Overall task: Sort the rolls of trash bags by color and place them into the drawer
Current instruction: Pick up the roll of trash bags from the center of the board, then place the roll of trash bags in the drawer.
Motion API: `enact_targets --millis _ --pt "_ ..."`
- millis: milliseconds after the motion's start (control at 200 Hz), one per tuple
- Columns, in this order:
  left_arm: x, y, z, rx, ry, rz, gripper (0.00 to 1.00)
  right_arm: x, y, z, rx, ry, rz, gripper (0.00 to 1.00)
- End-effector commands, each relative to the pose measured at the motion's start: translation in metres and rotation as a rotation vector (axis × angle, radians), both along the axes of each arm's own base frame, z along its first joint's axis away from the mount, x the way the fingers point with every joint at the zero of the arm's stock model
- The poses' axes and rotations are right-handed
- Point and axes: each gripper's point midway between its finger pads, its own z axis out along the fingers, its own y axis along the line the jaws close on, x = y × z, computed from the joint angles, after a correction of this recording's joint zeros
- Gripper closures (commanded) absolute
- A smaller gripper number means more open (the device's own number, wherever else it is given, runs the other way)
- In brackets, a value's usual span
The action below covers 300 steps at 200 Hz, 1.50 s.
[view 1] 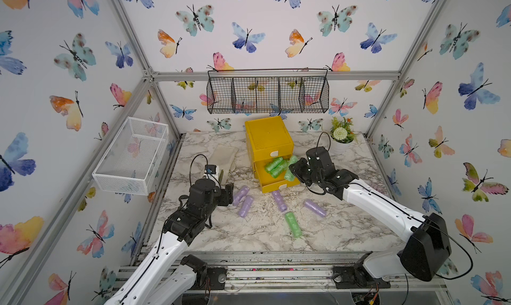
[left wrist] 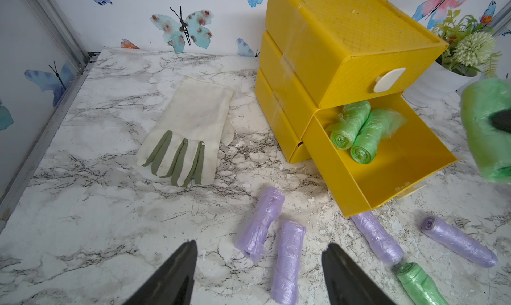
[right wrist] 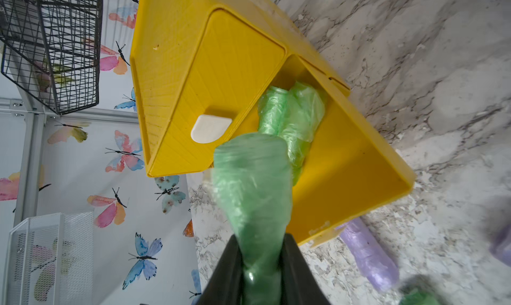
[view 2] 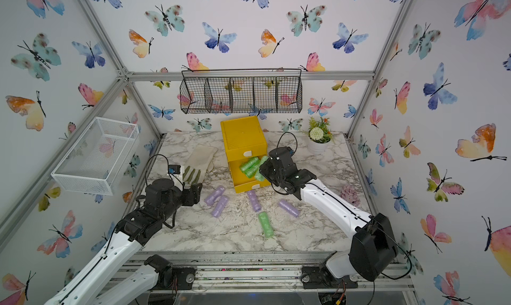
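The yellow drawer [view 1: 268, 140] chest stands at the back middle, with one drawer [left wrist: 387, 162] under the closed top one pulled out. Two green rolls [left wrist: 351, 126] lie inside it. My right gripper [right wrist: 260, 242] is shut on a third green roll [right wrist: 251, 184], held over the open drawer's right edge [view 1: 291, 166]. Several purple rolls [view 1: 240, 195] [view 2: 254, 200] and one green roll [view 1: 293, 224] lie on the marble in front. My left gripper [left wrist: 260, 251] hovers open, empty, just left of two purple rolls [left wrist: 287, 262]. No pink rolls show.
A pale glove [view 1: 224, 158] lies left of the chest. A potted plant [view 1: 341, 136] stands at the back right. A white mesh basket [view 1: 132, 154] hangs on the left wall and a black wire basket [view 1: 268, 92] on the back wall.
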Motion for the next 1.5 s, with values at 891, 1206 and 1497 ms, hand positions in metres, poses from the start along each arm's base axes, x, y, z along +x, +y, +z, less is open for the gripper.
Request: enact_targets --millis 891,1206,1497 --pt "0.001 0.001 0.000 -0.029 -0.003 0.000 0.24 0.028 0.002 -0.048 -0.145 0.131 -0.254 0.74" --pt "0.002 0.002 0.000 -0.032 -0.003 0.003 0.24 0.028 0.003 -0.064 -0.168 0.177 -0.271 0.74" --pt "0.002 0.004 0.002 -0.036 -0.006 0.005 0.24 0.028 0.007 -0.073 -0.170 0.206 -0.271 0.73"
